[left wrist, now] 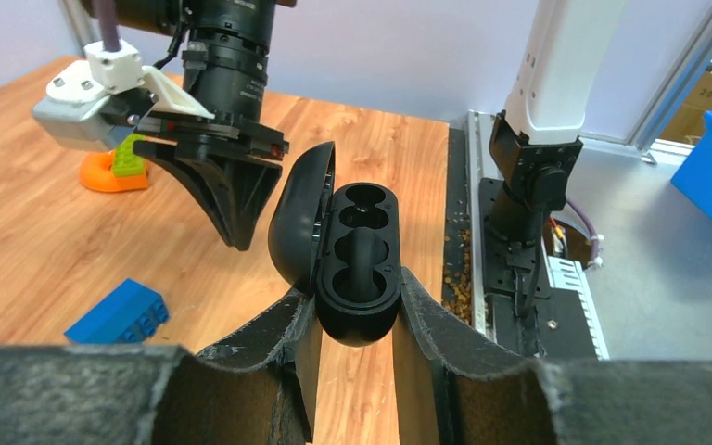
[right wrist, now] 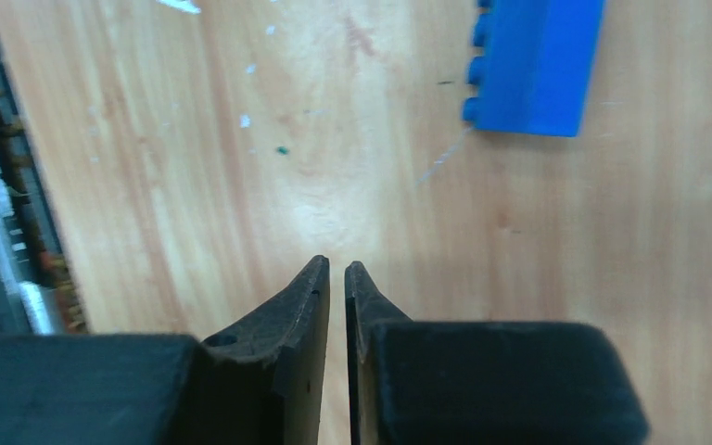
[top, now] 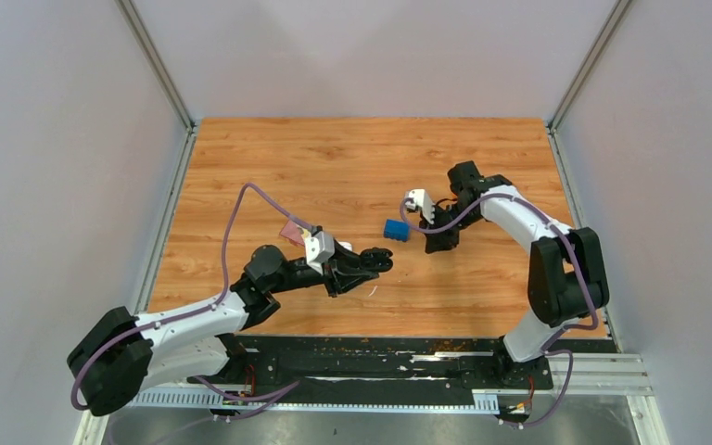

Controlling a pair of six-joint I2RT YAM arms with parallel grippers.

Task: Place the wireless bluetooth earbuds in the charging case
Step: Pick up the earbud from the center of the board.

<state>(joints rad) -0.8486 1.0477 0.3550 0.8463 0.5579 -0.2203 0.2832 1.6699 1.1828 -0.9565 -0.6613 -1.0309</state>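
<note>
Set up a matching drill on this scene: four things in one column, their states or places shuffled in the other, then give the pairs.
Things
1. charging case
2. blue block
3. right gripper
4. orange object

States or places
A. jaws nearly together, nothing between them
B. on the table, partly hidden behind the right gripper in the left wrist view
C. lid open, an earbud in one socket, the other empty, clamped in the jaws of the left gripper
D. lying in plain view on the table, nothing touching it

Pairs: 1-C, 2-D, 3-A, 4-B

black charging case (left wrist: 362, 264), blue block (right wrist: 536, 65), woodgrain table (top: 334, 158)
</note>
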